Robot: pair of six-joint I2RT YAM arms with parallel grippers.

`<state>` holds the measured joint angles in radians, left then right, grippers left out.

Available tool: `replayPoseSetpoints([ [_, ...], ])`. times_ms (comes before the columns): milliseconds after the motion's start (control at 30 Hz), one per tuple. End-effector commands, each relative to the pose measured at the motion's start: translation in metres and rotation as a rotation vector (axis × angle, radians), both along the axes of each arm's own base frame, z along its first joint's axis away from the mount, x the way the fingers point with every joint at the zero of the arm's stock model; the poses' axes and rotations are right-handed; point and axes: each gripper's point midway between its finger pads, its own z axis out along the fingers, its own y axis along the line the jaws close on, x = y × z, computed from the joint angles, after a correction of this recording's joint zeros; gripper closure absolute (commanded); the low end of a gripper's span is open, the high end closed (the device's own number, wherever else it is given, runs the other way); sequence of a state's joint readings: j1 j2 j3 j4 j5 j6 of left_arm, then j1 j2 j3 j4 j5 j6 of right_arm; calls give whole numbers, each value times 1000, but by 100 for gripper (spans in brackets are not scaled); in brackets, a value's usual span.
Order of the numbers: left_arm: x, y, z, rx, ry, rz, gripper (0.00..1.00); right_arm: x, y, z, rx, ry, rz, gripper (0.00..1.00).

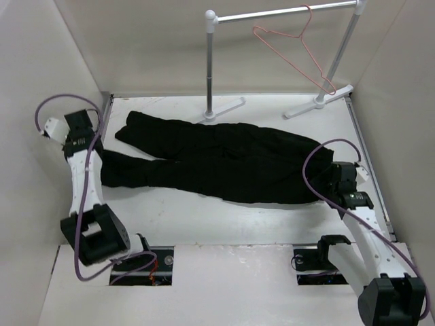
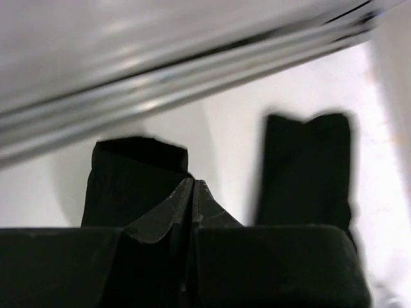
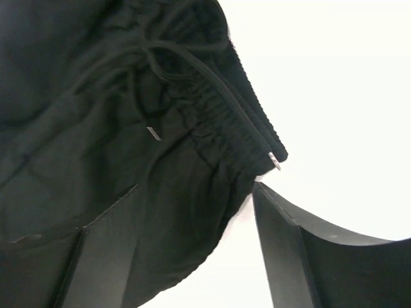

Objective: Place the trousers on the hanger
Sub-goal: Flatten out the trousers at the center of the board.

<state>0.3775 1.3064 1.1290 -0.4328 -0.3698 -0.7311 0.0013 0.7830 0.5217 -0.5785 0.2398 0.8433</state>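
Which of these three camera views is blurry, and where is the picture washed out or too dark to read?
Top external: sharp and evenly lit, though the trousers read as a near-flat black mass. Left wrist: soft throughout, the metal strip smeared into streaks, the leg ends fuzzy-edged. Right wrist: the waistband is crisp, but the table is blown out to plain white.

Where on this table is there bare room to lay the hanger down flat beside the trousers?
Widest bare strip: near side of the table, between the trousers and the arm bases. A smaller patch sits at the back between the garment rail feet. Crowded: the left gripper by the leg ends, the right gripper at the waistband.
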Motion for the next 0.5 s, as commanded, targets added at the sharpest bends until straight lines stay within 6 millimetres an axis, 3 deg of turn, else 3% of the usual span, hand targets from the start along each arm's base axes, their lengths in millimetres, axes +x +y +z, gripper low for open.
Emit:
replayPoseSetpoints([
  [0, 49, 11, 38, 52, -115, -40, 99, -1, -1, -9, -5, 44, -11, 28],
  [133, 77, 10, 25, 50, -91, -69, 98, -4, -5, -18, -4, 77, -37, 29],
  [267, 82, 13, -12, 26, -2, -68, 95, -7, -4, -35, 34, 139, -77, 30],
  [333, 84, 9, -27, 5, 25, -87, 82, -3, -6, -43, 38, 155, -95, 30],
  [400, 83, 0, -28, 2, 22, -106, 70, 2, -10, -50, 39, 176, -112, 32],
  [433, 80, -5, -25, 5, 11, -108, 62, 8, -14, -53, 39, 180, -123, 38],
  [467, 77, -11, -23, 5, 1, -116, 54, 12, -18, -56, 38, 184, -139, 52],
])
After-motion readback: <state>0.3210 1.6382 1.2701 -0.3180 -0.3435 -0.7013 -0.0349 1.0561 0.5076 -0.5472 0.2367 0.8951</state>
